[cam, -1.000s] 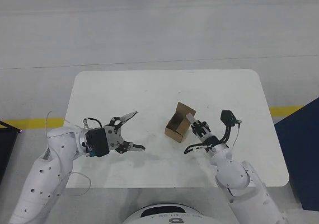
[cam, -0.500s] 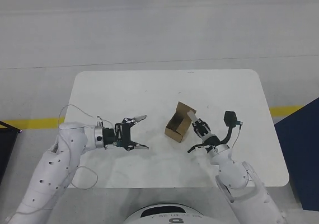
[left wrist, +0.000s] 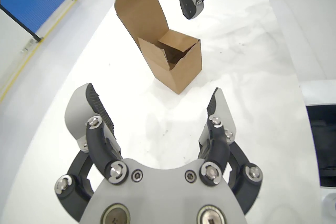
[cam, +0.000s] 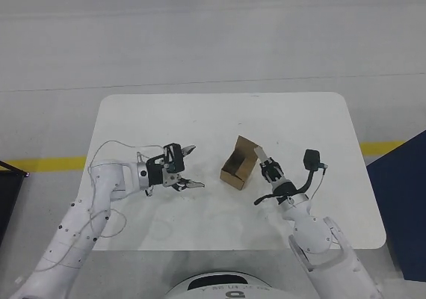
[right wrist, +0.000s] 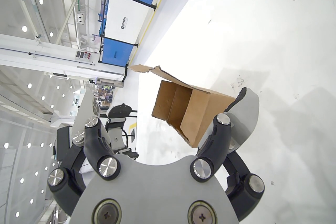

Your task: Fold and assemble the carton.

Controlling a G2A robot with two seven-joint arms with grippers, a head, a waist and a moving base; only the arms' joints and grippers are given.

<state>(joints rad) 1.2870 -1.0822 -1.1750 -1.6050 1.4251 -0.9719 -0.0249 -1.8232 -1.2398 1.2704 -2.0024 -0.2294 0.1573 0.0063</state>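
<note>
Carton [cam: 234, 173] judged light, thin, crushable; outer walls favoured for holding; left gripper [left wrist: 152, 92] and right gripper [cam: 259, 179] seen spread, empty.

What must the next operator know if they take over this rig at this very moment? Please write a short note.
Left gripper: open, empty, facing the carton, with bare table between them.
Right gripper: open, empty, at the carton's other side. One finger is close to a wall; contact is unclear.
Carton: stands near the table's middle, already shaped as a box, top open, lid flap upright, one small flap leaning inward.
Left to do: fold the small flaps in, then close and tuck the lid flap. The bottom closure cannot be seen.
</note>
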